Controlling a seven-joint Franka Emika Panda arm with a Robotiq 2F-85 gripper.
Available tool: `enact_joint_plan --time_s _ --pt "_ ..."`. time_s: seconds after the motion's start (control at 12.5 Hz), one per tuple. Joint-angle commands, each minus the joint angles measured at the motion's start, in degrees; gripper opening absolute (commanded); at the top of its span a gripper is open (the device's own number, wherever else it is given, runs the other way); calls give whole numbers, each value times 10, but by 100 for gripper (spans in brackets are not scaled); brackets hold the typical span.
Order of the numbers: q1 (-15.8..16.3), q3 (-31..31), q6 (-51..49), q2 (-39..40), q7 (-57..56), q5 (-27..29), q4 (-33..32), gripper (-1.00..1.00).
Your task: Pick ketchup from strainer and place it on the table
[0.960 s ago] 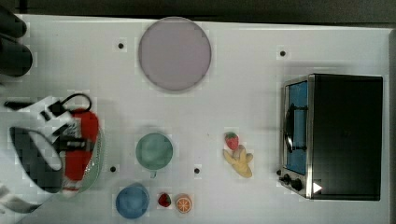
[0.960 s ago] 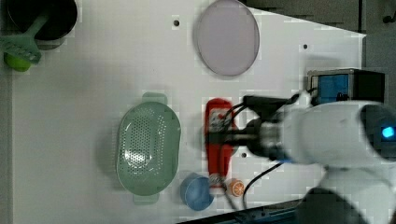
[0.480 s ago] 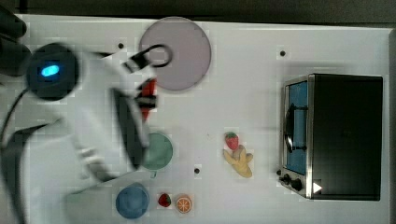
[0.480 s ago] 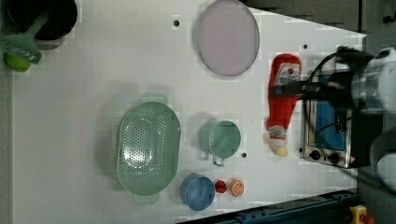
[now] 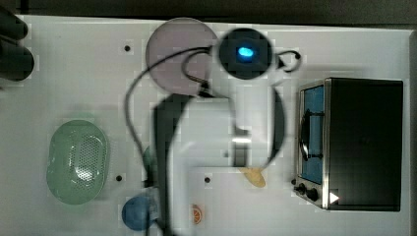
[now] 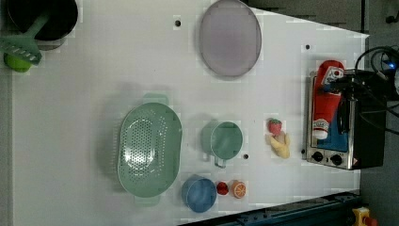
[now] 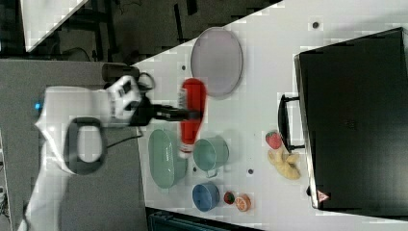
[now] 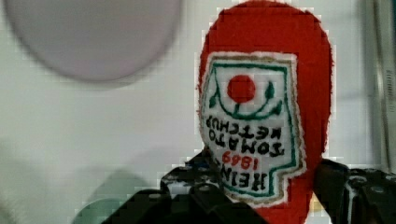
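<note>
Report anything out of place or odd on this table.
Nothing is spilled or broken. The ketchup is off the table, clamped in the gripper; the strainer sits empty.

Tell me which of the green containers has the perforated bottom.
The strainer, the big oval basin with dotted holes. The smaller green cup beside it is round, solid-bottomed, with one handle.

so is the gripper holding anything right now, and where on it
Yes, the gripper holds the ketchup across its middle, at the label.
</note>
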Motion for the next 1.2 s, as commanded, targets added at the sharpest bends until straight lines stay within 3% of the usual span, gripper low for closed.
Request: enact_joint_plan --time_s 0.08,0.56,1.2 --pt "10 -14 61 -7 -36 4 -53 13" --pt "11 -25 262 29 -29 4 -191 13" --pt "11 -34 330 150 -24 2 -202 19"
